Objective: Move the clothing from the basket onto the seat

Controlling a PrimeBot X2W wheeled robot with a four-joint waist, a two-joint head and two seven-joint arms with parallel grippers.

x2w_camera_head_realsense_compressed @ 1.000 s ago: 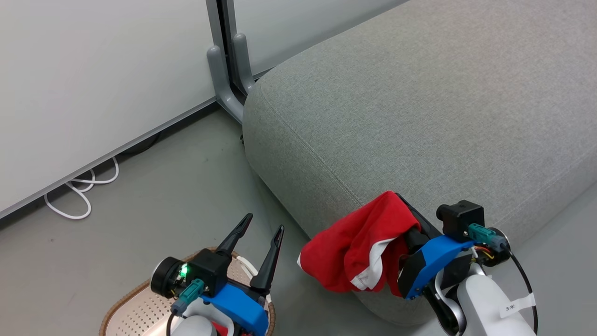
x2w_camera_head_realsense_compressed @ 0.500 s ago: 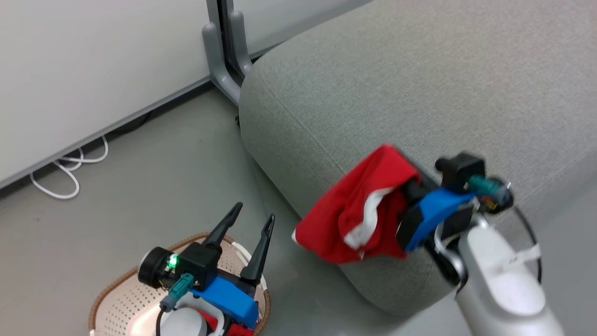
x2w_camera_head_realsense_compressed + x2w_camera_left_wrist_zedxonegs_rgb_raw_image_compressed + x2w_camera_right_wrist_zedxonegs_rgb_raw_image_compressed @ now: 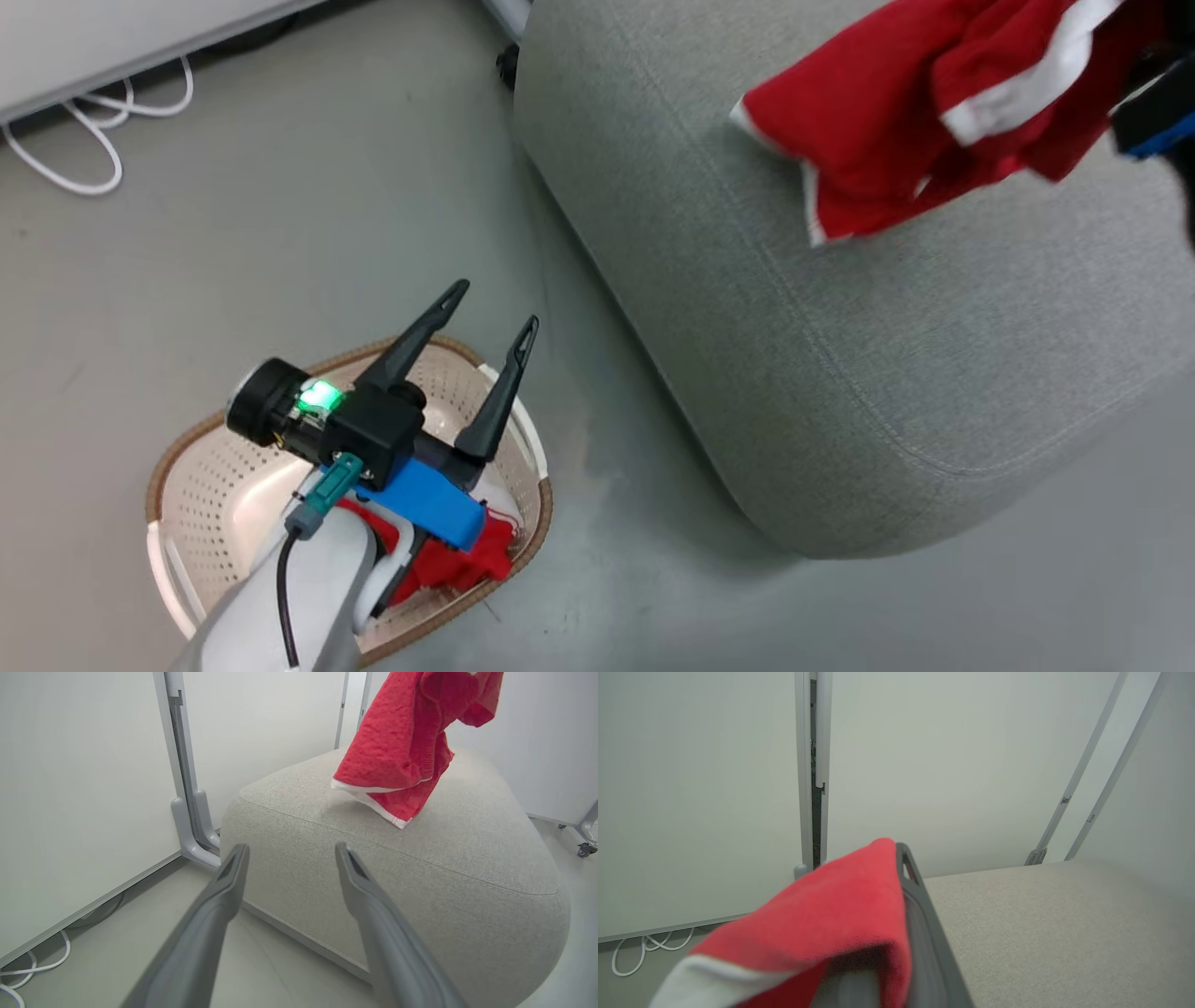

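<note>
Seat (image 3: 840,392): large, right of scene, target for both garments.
Basket (image 3: 163,467): on floor, near left, just beside seat's near corner.
Striped garment (image 3: 878,121): out of basket, hung over seat top at far right. Could not tell whether hem touched seat. Not yet released.
Plain red garment (image 3: 457,565): lay in basket, partly hidden under left arm.
Right gripper (image 3: 896,868): closed on striped garment, fabric draped over fingers.
Left gripper (image 3: 496,303): fingers spread, empty, above basket.
Judgement: first garment nearly delivered. Drop and whole second transfer left.
</note>
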